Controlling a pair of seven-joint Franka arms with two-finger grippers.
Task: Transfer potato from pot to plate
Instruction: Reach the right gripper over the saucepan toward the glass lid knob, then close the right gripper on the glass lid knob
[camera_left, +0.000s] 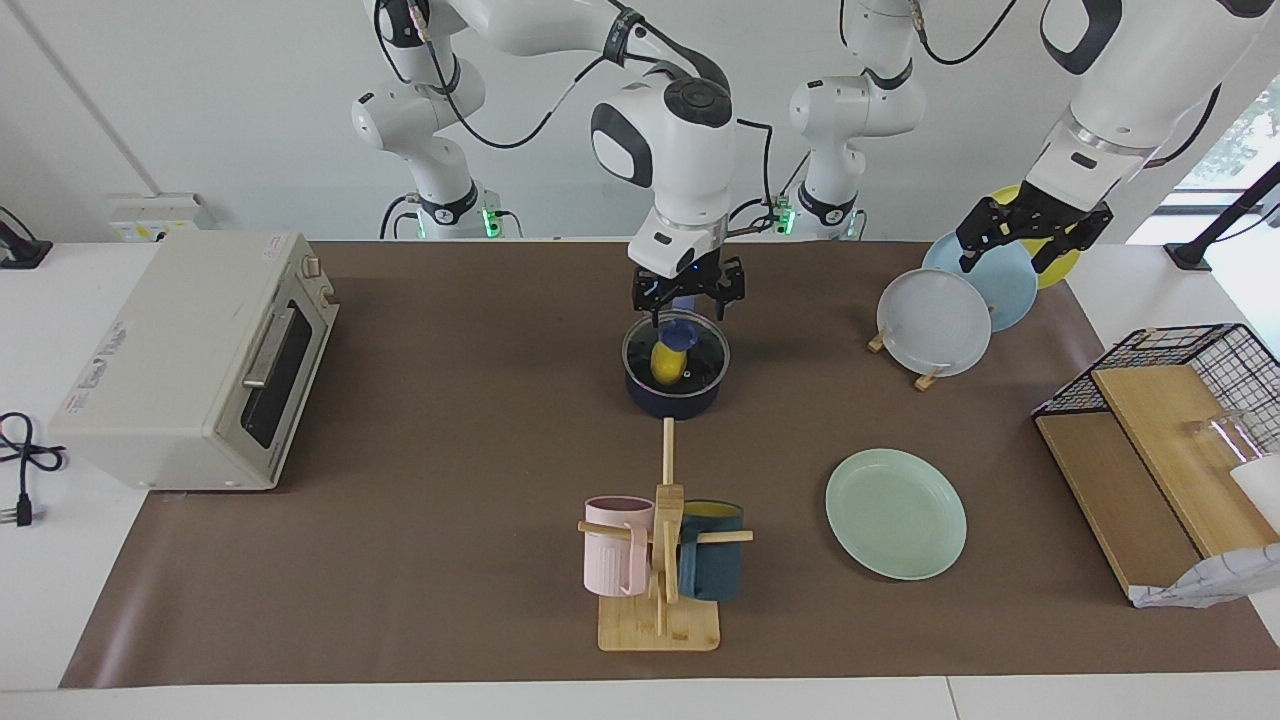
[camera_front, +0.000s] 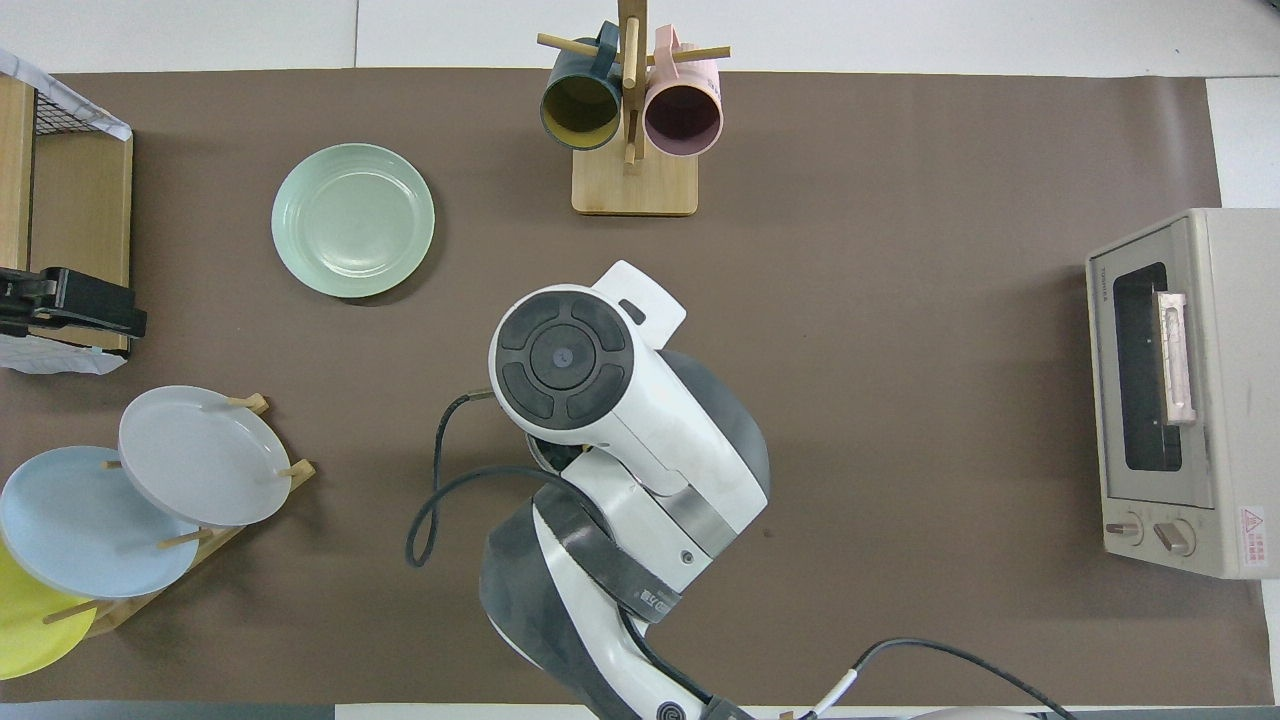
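Right hand (camera_left: 688, 293) hangs over the pot (camera_left: 675, 375), open and empty; potato (camera_left: 667, 361) inside. Mug rack (camera_left: 662, 560) stands beside the plate (camera_left: 895, 513). Left hand (camera_left: 1032, 232) waits spread, empty, over the plate rack (camera_left: 935, 320).

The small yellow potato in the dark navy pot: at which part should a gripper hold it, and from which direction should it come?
Probably from straight above, across the middle of the small yellow oval potato. It sits inside the dark navy round pot, whose wall blocks any sideways approach, and its upper end is partly hidden by a blue piece. The right gripper hangs over the pot. The left gripper waits over the plate rack.
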